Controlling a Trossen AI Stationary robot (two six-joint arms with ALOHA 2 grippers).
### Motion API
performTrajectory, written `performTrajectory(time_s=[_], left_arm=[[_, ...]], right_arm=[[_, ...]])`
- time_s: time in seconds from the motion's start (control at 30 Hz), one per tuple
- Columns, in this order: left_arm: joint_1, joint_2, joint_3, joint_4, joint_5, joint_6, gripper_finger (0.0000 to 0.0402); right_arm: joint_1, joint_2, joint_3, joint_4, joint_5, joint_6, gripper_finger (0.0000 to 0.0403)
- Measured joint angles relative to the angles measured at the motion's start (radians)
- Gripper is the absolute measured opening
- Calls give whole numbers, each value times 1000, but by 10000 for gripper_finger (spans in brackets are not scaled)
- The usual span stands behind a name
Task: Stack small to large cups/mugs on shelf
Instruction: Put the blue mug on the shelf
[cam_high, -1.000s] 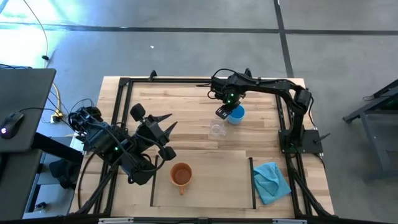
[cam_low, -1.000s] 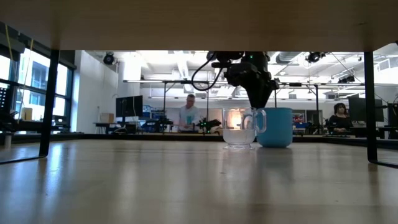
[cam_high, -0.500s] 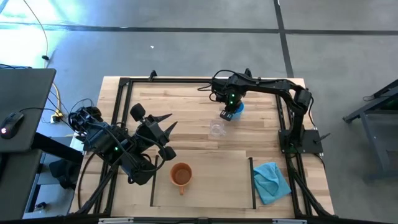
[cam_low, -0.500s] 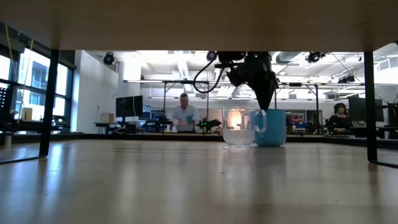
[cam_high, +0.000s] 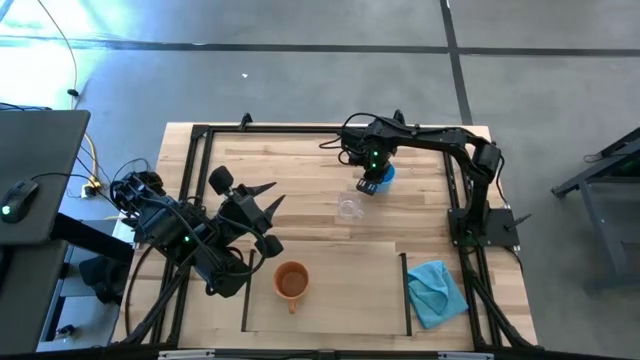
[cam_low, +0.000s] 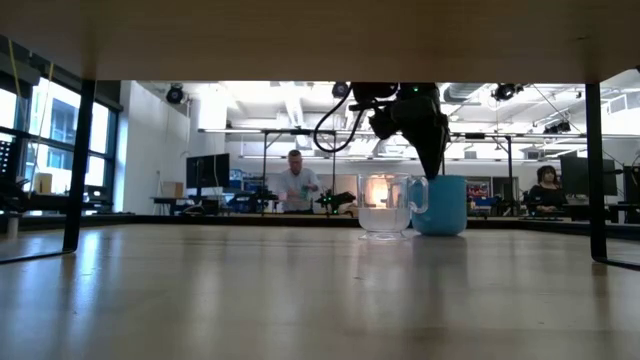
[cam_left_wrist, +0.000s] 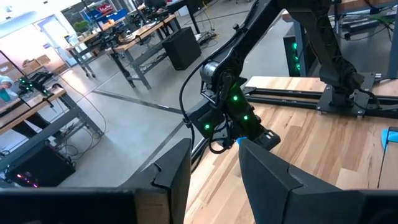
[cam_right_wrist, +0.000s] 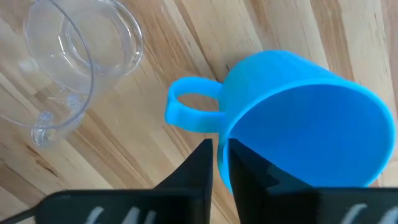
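Since a second ago my right claw (cam_right_wrist: 214, 163) has slid onto the blue mug (cam_right_wrist: 298, 118) beside the glass cup (cam_right_wrist: 74, 62), pinching its rim; next I'd lift it toward the shelf (cam_high: 340, 290).

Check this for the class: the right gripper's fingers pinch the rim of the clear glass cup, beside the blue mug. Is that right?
Not quite. In the right wrist view the right gripper has its fingers closed on the rim of the blue mug, by its handle. The clear glass cup stands beside it, untouched.
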Motion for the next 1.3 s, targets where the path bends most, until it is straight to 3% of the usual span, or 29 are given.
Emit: performTrajectory(time_s=[0.23,0.7,1.0,1.3], left_arm=[[0,0,0,0,-3,0,124],[0,0,0,0,-3,0,124],[0,0,0,0,-3,0,124],[0,0,0,0,-3,0,124]], right_arm=[[0,0,0,25,-1,13,80],[-3,0,0,56,27,81,82],[0,0,0,57,48,70,7],[0,0,0,28,47,33,2]])
